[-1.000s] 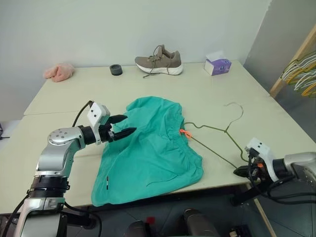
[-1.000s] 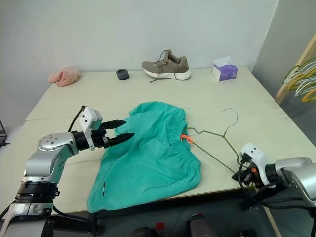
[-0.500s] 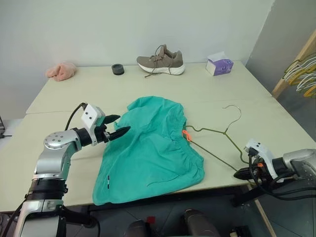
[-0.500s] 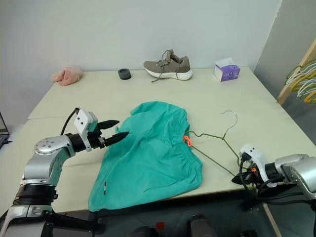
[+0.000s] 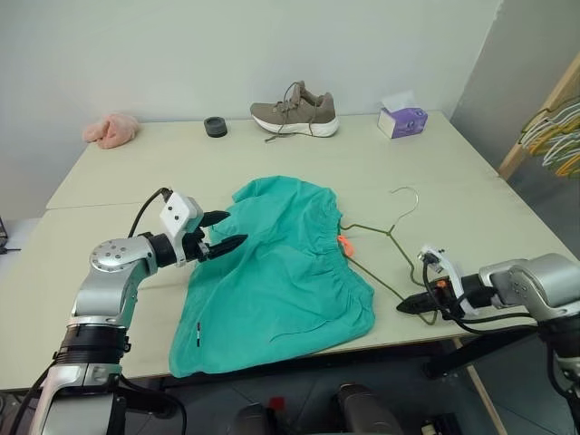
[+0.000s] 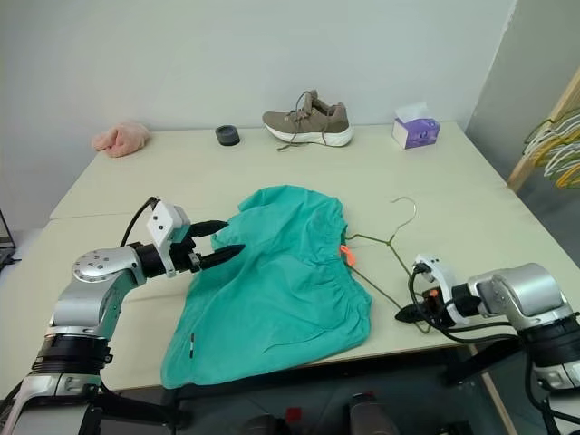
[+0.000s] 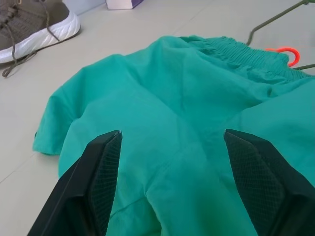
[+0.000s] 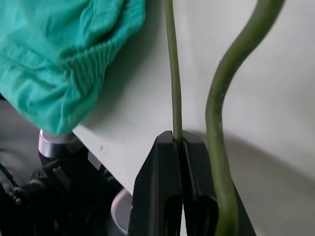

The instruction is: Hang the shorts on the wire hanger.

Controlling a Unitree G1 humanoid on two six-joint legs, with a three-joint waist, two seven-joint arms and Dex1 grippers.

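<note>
Far left at the back of the pale beige table: a small fluffy pink cloth, then a squat black ring-shaped object. Nearer, the left gripper with its 2 black fingers spread apart, grasping nothing, poised over the left edge of the teal-green fabric shorts. Shorts lay spread flat mid-table, front hem drooping over the near edge, gathered waistband and small orange tag on the right. Behind them, a tan laced sneaker by the wall. Right of the shorts, the thin olive-green wire hanger, lower corner pinched in the clenched right gripper near the table's front edge. Far back right, a purple tissue box; beyond the table's right side, clustered white, yellow and green hangers.
</note>
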